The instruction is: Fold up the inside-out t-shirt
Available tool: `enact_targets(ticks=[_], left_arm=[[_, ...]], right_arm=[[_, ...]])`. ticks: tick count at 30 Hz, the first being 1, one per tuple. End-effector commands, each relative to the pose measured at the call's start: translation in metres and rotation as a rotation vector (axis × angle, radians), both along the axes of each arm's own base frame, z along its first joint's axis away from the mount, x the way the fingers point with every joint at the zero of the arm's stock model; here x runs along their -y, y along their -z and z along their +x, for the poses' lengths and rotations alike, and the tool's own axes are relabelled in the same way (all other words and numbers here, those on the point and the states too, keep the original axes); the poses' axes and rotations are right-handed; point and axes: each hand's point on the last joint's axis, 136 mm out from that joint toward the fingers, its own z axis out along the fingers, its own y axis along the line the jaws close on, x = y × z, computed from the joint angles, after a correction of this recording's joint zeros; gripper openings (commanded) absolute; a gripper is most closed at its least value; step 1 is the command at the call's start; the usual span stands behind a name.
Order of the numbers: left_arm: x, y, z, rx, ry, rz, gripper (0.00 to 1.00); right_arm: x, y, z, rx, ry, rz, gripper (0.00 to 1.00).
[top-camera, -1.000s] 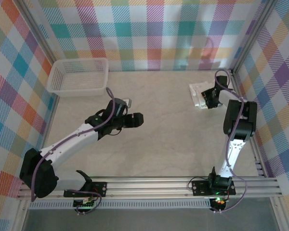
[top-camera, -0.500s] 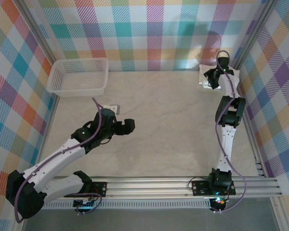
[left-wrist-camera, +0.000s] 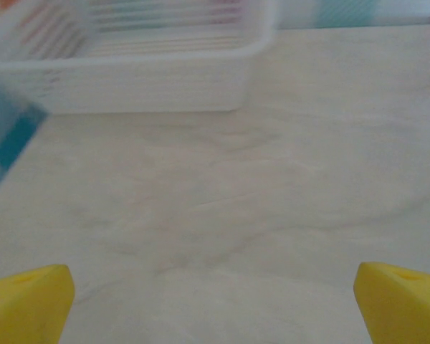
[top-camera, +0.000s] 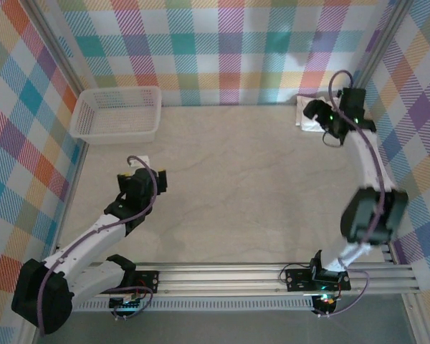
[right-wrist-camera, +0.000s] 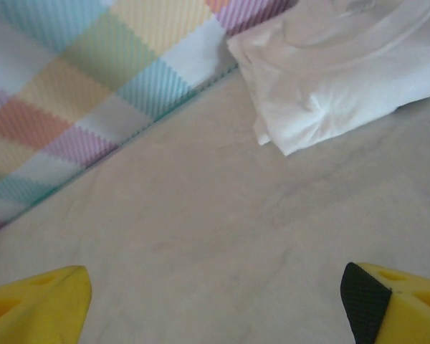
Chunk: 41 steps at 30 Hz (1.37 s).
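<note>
Your white mesh basket sits at the far left corner of the counter, with one side near the left wall. Its ribbed bottom is in plain sight from above. In the left wrist view the basket lies ahead of the left gripper, blurred, with bare counter between them.

The inside-out t-shirt lies bunched in the far right corner, close against the plaid back wall. In the right wrist view the t-shirt is a folded white bundle. Its near edge rests on the counter and its far side lies next to the foot of the wall.

Your right gripper is over that corner just beside the shirt. Its yellow tips are spread wide and hold nothing. Your left gripper is on the left side, well short of the basket, and is likewise released and wide. A broad stretch of counter lies between the two arms.
</note>
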Motion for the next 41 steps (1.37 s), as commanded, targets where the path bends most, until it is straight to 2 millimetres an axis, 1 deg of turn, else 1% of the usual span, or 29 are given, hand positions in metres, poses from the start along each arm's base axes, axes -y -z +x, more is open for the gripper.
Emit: enact_targets(ticks=[1,2,3,4,6,7,9,10,11,12,13,14,15,16,17,18,19,20,21,22,32,34,35,41], left_arm=[[-0.031,-0.010,0.006,0.123,-0.108,0.015,1.00],[-0.036,-0.004,0.007,0.128,-0.116,0.011,1.00],[-0.038,0.002,0.008,0.137,-0.103,0.013,1.00],[-0.039,0.007,0.010,0.156,-0.084,0.006,1.00],[-0.048,0.021,0.013,0.177,-0.071,-0.025,1.00],[-0.051,0.027,0.016,0.174,-0.061,-0.045,1.00],[-0.057,0.038,0.026,0.171,-0.041,-0.082,1.00],[-0.055,0.041,0.031,0.183,-0.020,-0.111,1.00],[-0.050,0.043,0.038,0.198,0.018,-0.151,1.00],[-0.044,0.045,0.046,0.207,0.054,-0.175,1.00],[-0.035,0.051,0.054,0.187,0.103,-0.172,1.00],[-0.031,0.057,0.060,0.163,0.123,-0.169,1.00],[-0.031,0.066,0.066,0.146,0.124,-0.170,1.00],[-0.030,0.080,0.071,0.123,0.124,-0.172,1.00],[-0.028,0.080,0.079,0.139,0.139,-0.160,1.00],[-0.025,0.086,0.081,0.045,0.151,-0.173,1.00],[-0.022,0.086,0.083,0.056,0.173,-0.169,1.00],[-0.021,0.084,0.083,0.074,0.179,-0.167,1.00],[-0.022,0.087,0.082,0.038,0.170,-0.170,1.00],[-0.022,0.085,0.083,0.062,0.171,-0.169,1.00],[-0.021,0.085,0.083,0.051,0.176,-0.169,1.00],[-0.021,0.086,0.083,0.050,0.176,-0.168,1.00],[-0.021,0.086,0.083,0.050,0.178,-0.169,1.00],[-0.021,0.086,0.083,0.050,0.178,-0.168,1.00]], right_arm=[[0.013,0.020,-0.037,0.132,0.034,-0.189,0.93],[0.017,0.033,-0.051,0.181,0.064,-0.245,0.94],[0.019,0.051,-0.062,0.206,0.071,-0.302,0.96],[0.020,0.066,-0.070,0.204,0.073,-0.348,0.97],[0.019,0.106,-0.082,0.140,0.055,-0.385,0.99],[0.016,0.119,-0.083,0.120,0.040,-0.373,0.99],[0.005,0.145,-0.079,0.138,-0.002,-0.327,0.99],[0.000,0.152,-0.075,0.170,-0.029,-0.327,0.99],[-0.003,0.150,-0.067,0.165,-0.037,-0.370,1.00],[-0.004,0.152,-0.064,0.171,-0.039,-0.433,1.00],[-0.013,0.158,-0.058,0.216,-0.080,-0.435,1.00],[-0.024,0.158,-0.053,0.253,-0.135,-0.442,1.00],[-0.035,0.163,-0.057,0.243,-0.202,-0.427,1.00],[-0.032,0.166,-0.058,0.280,-0.190,-0.420,1.00],[-0.026,0.163,-0.059,0.302,-0.151,-0.428,1.00],[-0.023,0.166,-0.061,0.267,-0.141,-0.421,1.00],[-0.024,0.164,-0.060,0.288,-0.139,-0.425,1.00],[-0.024,0.164,-0.060,0.284,-0.137,-0.429,1.00],[-0.024,0.165,-0.061,0.275,-0.135,-0.434,1.00],[-0.024,0.164,-0.060,0.282,-0.135,-0.436,1.00],[-0.026,0.164,-0.060,0.281,-0.143,-0.435,1.00],[-0.029,0.164,-0.059,0.280,-0.166,-0.435,1.00],[-0.034,0.165,-0.058,0.276,-0.198,-0.428,1.00],[-0.034,0.164,-0.059,0.285,-0.197,-0.431,1.00]])
